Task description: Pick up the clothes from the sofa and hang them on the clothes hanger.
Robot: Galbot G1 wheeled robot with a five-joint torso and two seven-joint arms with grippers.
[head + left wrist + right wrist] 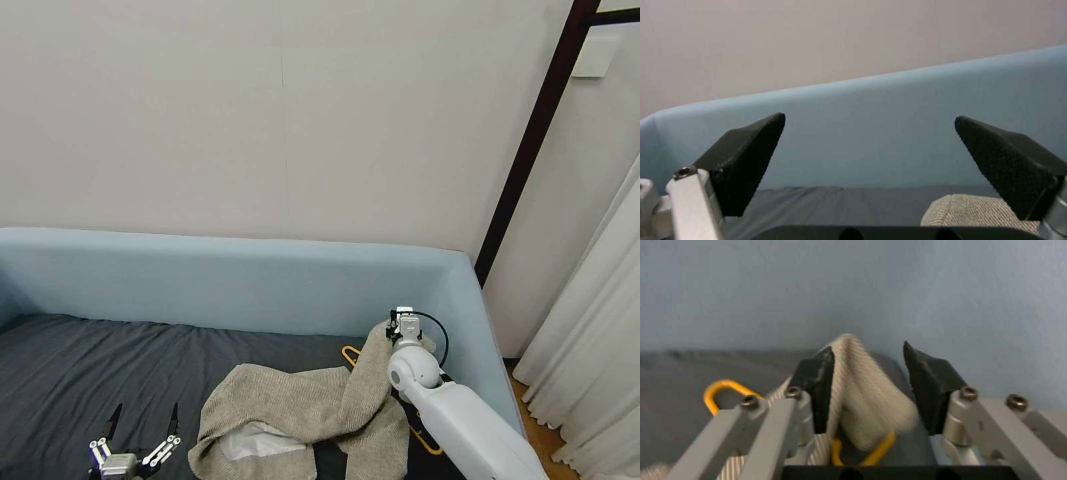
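Head view. The sofa runs across the lower half of the frame, with a pale blue back and a dark grey seat. The clothes, one beige knitted piece, lie crumpled on the seat at lower centre. One end of the cloth rises in a peak toward the sofa's right corner. A yellow hanger shows partly from under the cloth, with one loop by the peak and another bit at the lower right. The right tool sits at the top of that peak, its white arm coming in from the lower right corner. The left tool hovers at the lower left over bare seat, well apart from the clothes, with its fingers splayed. A plain wall fills the upper frame. A dark door frame and a white curtain stand at the right.

Left wrist view. We note the left tool released: its two black fingers stand wide apart with nothing between them. Beyond them are the blue sofa back and a strip of dark seat. An edge of the clothes shows near one finger.

Right wrist view. The right tool straddles a raised fold of the clothes. One pad touches the fabric, and we see a gap between the fold and the other pad. We record it as parted, not clenched on the cloth. Parts of the yellow hanger show beside the fold and under it, with the sofa back behind.
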